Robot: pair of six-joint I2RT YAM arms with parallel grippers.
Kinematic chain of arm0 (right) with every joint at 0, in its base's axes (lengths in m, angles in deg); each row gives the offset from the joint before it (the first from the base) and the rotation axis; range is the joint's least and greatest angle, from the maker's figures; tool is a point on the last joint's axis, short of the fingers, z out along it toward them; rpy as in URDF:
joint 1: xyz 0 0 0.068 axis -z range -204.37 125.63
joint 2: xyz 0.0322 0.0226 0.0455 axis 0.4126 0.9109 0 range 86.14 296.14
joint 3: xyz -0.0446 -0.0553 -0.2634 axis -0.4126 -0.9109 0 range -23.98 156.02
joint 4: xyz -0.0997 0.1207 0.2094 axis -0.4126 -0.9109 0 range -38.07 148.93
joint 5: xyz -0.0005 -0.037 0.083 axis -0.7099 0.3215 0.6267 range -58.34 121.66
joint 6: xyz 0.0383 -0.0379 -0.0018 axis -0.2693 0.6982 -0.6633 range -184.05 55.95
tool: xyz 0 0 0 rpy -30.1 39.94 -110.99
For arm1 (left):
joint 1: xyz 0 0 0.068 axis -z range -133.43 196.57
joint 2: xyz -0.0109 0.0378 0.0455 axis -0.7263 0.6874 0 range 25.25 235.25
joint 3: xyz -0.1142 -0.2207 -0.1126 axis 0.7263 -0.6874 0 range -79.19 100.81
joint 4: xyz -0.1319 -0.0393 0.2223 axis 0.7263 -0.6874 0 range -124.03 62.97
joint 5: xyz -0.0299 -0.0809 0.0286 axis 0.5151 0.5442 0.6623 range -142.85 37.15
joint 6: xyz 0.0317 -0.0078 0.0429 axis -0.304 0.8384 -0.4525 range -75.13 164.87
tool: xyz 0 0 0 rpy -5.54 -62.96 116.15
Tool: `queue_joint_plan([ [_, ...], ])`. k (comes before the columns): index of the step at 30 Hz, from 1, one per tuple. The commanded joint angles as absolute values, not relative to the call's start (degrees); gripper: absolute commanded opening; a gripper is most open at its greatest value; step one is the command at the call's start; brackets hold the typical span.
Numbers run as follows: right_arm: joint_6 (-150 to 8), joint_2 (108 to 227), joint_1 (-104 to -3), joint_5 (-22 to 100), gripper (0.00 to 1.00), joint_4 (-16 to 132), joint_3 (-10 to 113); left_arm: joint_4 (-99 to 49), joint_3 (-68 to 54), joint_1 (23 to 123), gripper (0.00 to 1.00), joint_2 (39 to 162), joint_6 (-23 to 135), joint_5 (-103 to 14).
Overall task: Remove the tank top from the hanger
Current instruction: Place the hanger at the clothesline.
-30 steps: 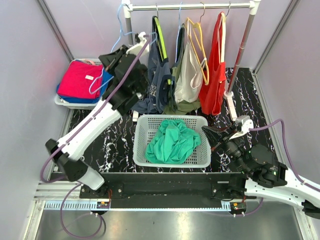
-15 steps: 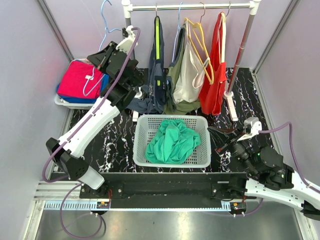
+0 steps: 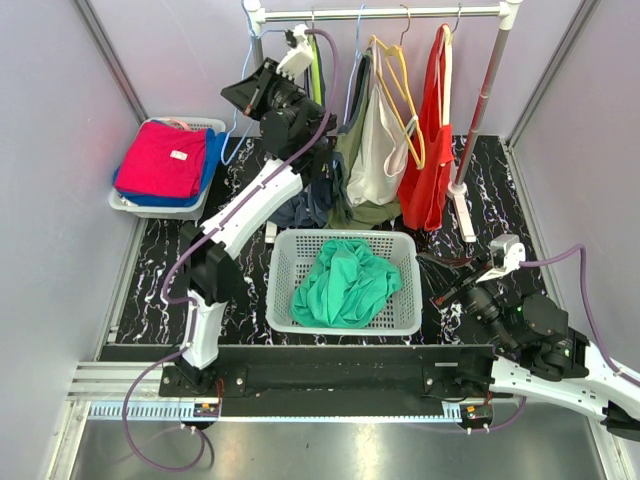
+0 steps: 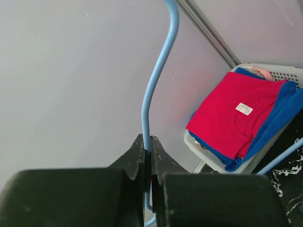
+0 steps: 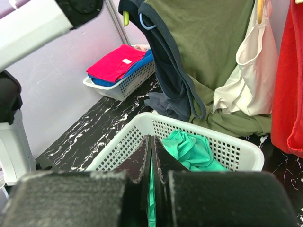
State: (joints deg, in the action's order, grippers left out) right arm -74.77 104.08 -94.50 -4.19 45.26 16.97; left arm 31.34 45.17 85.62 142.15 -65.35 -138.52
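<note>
My left gripper (image 3: pixel 252 95) is raised beside the left end of the clothes rail (image 3: pixel 380 13) and is shut on a bare light blue hanger (image 3: pixel 237 128). In the left wrist view the hanger's wire (image 4: pixel 158 80) runs up from between my closed fingers (image 4: pixel 150 147). A green tank top (image 3: pixel 345 285) lies crumpled in the white basket (image 3: pixel 340 238). My right gripper (image 3: pixel 432 265) is shut and empty, raised at the basket's right side. In the right wrist view it (image 5: pixel 151 142) points over the basket rim (image 5: pixel 189 124) at the green tank top (image 5: pixel 194 151).
Navy (image 3: pixel 312 160), olive (image 3: pixel 355 150), white (image 3: pixel 380 150) and red (image 3: pixel 430 150) tops hang on the rail. A side basket (image 3: pixel 125 205) at the back left holds folded red and blue clothes (image 3: pixel 160 160). The rail's post (image 3: pixel 480 110) stands at the right.
My left arm has swung the blue hanger right, from over the side basket to beside the rail. My right arm drew back a little, then held still.
</note>
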Motion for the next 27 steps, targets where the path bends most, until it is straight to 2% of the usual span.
queue_joint_plan([
  [1,-75.04,103.9,-94.59,-4.46,0.03,44.78,19.44,40.65,48.44,85.69,0.0,142.68,-84.0,-141.44],
  [7,-74.51,103.11,-94.68,-4.81,0.02,43.99,20.14,34.41,39.03,85.34,0.0,139.16,-74.06,-141.45],
  [14,-74.6,103.63,-94.68,-4.11,0.02,43.9,21.11,35.54,42.36,84.72,0.0,143.2,-76.24,-141.45],
  [19,-74.86,103.98,-94.68,-3.58,0.02,43.64,21.37,35.11,40.17,84.37,0.0,143.46,-74.67,-140.66],
  [27,-75.39,105.04,-94.68,-2.27,0.01,44.51,21.64,22.47,37.18,83.93,0.0,142.58,-61.51,-138.9],
])
